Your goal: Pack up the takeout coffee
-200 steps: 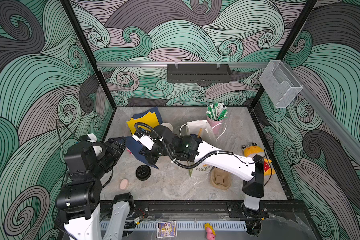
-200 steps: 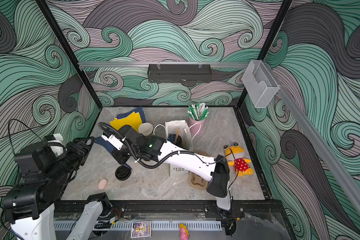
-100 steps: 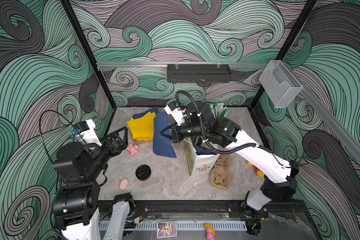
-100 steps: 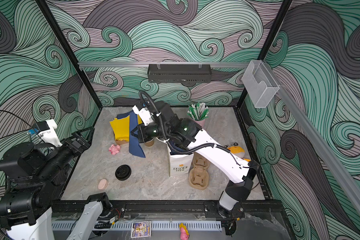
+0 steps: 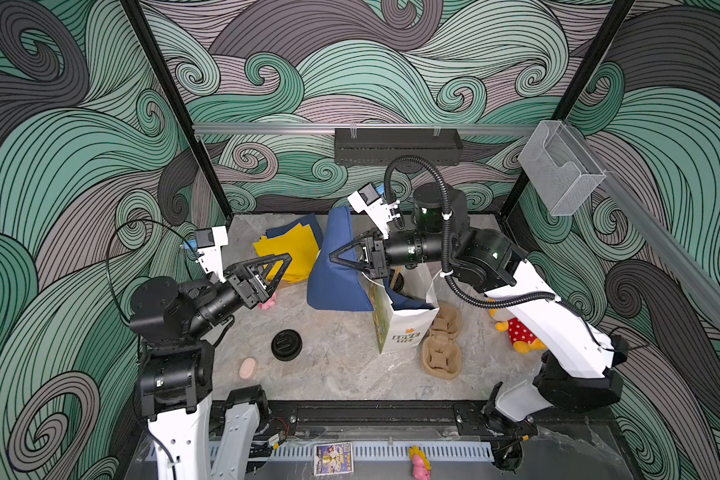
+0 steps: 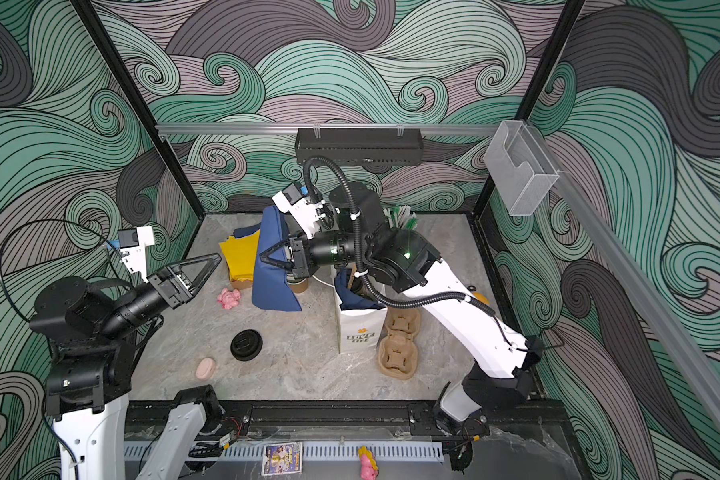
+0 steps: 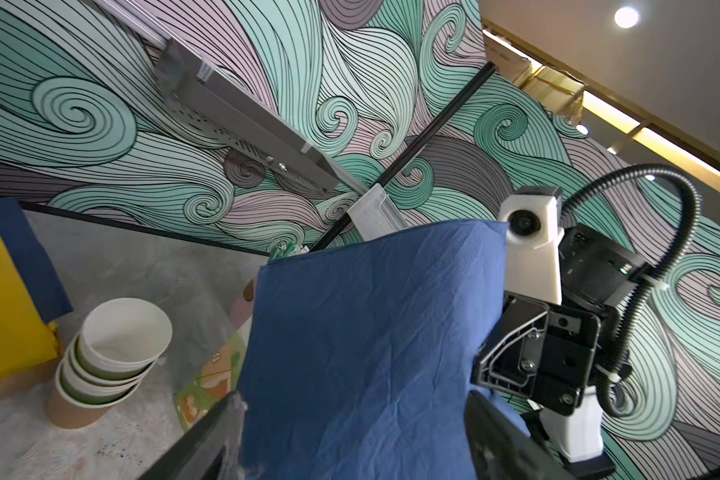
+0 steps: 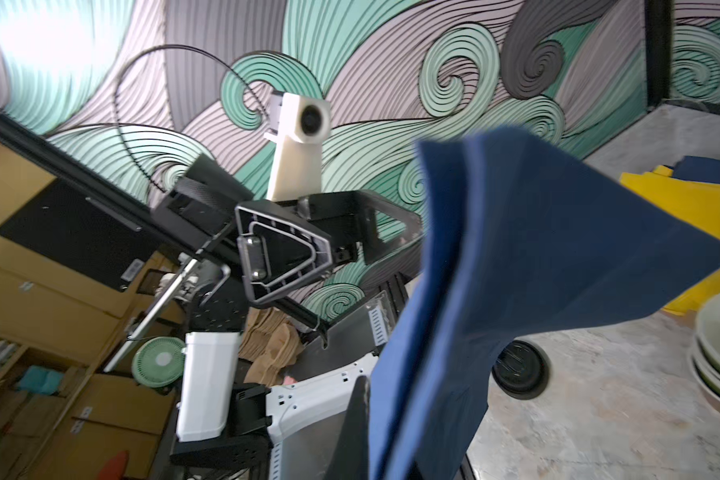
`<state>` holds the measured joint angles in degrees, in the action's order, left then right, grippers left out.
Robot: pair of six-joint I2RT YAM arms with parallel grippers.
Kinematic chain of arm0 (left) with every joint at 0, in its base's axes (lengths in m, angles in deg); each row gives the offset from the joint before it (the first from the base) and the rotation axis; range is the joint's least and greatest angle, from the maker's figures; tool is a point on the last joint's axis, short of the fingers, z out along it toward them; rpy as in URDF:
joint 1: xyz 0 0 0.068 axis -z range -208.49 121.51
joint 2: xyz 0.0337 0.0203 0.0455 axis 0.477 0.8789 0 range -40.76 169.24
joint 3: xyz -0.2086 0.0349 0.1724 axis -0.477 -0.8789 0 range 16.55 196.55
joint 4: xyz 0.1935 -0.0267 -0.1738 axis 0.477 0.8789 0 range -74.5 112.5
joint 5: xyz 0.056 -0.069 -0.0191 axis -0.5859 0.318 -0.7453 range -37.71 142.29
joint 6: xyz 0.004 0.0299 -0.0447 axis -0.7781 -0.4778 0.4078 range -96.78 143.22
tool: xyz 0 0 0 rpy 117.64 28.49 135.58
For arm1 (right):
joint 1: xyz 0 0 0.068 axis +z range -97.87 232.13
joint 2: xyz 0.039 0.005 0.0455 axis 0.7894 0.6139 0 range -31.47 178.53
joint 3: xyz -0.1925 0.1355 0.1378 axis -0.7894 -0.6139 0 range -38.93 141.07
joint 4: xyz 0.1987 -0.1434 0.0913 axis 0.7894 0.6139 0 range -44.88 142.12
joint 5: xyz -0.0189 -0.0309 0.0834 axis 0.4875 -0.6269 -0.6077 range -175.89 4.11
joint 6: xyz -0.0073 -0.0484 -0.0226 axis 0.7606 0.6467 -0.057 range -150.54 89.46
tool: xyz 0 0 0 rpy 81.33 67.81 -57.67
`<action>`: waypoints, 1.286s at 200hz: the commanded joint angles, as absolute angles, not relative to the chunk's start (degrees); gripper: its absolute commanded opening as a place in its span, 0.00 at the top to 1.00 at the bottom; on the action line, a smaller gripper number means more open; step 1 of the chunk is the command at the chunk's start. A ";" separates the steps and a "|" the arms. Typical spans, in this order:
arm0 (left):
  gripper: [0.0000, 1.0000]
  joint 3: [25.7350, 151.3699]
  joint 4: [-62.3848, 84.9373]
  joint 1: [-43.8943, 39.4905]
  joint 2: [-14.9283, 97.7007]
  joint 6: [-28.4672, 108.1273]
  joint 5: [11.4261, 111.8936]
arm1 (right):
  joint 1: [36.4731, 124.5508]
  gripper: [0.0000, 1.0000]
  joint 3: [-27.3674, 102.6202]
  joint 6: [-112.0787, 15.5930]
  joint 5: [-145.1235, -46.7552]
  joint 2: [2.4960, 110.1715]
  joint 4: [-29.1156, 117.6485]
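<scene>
We read this as a side step of the pack, not the coffee itself. The R gripper (image 5: pixel 336 258) is up off the table w/ its jaws pinched tight on a blue napkin (image 5: pixel 333 286), which hangs down just beside the white paper bag (image 5: pixel 404 328). The L gripper (image 5: pixel 279 272) hovers near the napkin's far side, jaws spread wide and nothing btw them. As for the coffee, the olive-green cups (image 7: pixel 113 353) sit nested in a stack w/o lids on the table (image 5: pixel 350 374), beside the yellow napkins (image 5: pixel 287 249). One black lid (image 5: pixel 286 344) lies loose, well apart from the stack. We see one lidded cup, inside the paper bag. Its black lid shows inside the bag's mouth. The pulp carrier (image 5: pixel 441 349) lies flat against the bag's other side, w/ no cups in it. But the coffee part looks at least partly done, in our judgement. Next move prob calls for swinging the napkin over the bag's mouth and letting go w/o knocking the bag, since it's light and the arm is close above it. After that, another cup may have to be split off the stack and capped; the nested cups may cling together, so L could steady the stack.
</scene>
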<state>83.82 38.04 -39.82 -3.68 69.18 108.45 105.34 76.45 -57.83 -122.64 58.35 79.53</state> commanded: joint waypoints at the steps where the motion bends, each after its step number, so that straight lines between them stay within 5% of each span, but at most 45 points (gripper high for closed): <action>1: 0.12 84.49 30.68 -38.84 -4.28 72.82 115.12 | 105.34 1.00 77.67 -63.98 -132.12 60.92 68.83; 54: 0.08 82.18 26.66 -35.46 -4.80 76.77 116.62 | 105.65 1.00 83.49 -70.19 -134.33 68.00 59.90; 90: 0.15 82.02 27.72 -34.03 -5.18 76.09 116.54 | 105.82 1.00 83.87 -72.84 -132.69 70.45 56.48; 168: 0.72 84.44 35.54 -33.94 -5.02 70.23 113.64 | 107.32 1.00 82.81 -72.58 -131.92 72.43 57.13; 192: 1.00 85.15 37.71 -33.92 -5.59 69.06 112.04 | 107.32 1.00 83.23 -69.92 -129.10 72.56 61.32; 201: 1.00 85.11 37.88 -33.94 -6.04 69.33 110.82 | 107.31 1.00 84.12 -67.64 -127.32 72.45 64.82; 229: 1.00 86.75 42.74 -33.94 -6.35 69.09 104.63 | 107.07 0.51 88.08 -54.68 -113.85 69.60 83.53; 257: 1.00 86.89 51.04 -33.94 -5.21 74.78 95.31 | 106.18 0.37 81.80 -40.70 -97.02 60.29 89.49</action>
